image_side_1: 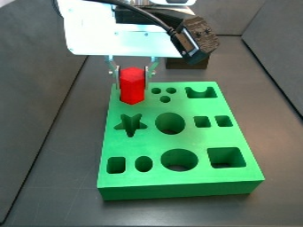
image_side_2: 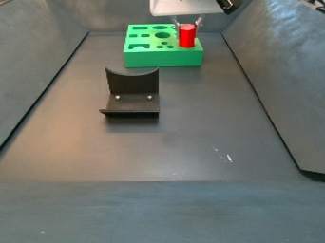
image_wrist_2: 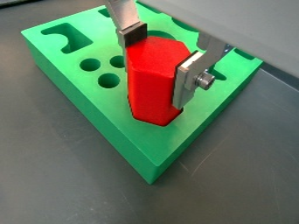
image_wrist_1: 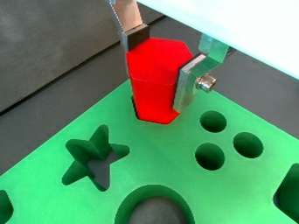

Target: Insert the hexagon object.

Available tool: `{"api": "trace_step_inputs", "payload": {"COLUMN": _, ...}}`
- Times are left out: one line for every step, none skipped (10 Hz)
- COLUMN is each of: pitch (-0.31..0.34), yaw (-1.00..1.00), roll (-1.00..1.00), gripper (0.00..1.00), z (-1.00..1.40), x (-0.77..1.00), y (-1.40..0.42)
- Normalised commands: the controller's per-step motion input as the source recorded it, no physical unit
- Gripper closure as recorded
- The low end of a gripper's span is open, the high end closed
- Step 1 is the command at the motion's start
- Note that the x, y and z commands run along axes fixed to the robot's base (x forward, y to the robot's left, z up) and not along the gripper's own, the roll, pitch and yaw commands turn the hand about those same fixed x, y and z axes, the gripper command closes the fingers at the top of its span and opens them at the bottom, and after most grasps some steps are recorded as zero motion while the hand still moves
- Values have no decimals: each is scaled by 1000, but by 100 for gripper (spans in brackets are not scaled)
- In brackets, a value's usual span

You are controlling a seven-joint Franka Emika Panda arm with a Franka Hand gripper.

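The hexagon object (image_wrist_1: pixel 155 83) is a bright red six-sided peg. It stands upright in a hole at one corner of the green board (image_wrist_1: pixel 152 144) and most of its height shows above the surface. It shows in both wrist views (image_wrist_2: pixel 152 83) and both side views (image_side_1: pixel 131 86) (image_side_2: pixel 187 36). My gripper (image_wrist_1: pixel 163 59) straddles the peg's upper part, with a silver finger against each of two opposite sides. It hangs over that corner of the board in both side views (image_side_1: pixel 134 66) (image_side_2: pixel 187 21).
The board (image_side_1: pixel 178 188) has several other holes, among them a star (image_side_1: pixel 130 124), three small round ones (image_wrist_1: pixel 228 144) and a large circle. The fixture (image_side_2: pixel 131 92) stands on the dark floor, apart from the board (image_side_2: pixel 159 57). Grey walls enclose the floor.
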Motion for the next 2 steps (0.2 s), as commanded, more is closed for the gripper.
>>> {"api": "trace_step_inputs", "payload": {"pitch": -31, "yaw": 0, "roll": -19, "gripper": 100, "z": 0, "x": -14, "y": 0}}
{"api": "trace_step_inputs", "payload": {"pitch": -4, "yaw": 0, "roll": 9, "gripper": 100, "z": 0, "x": 0, "y": 0}}
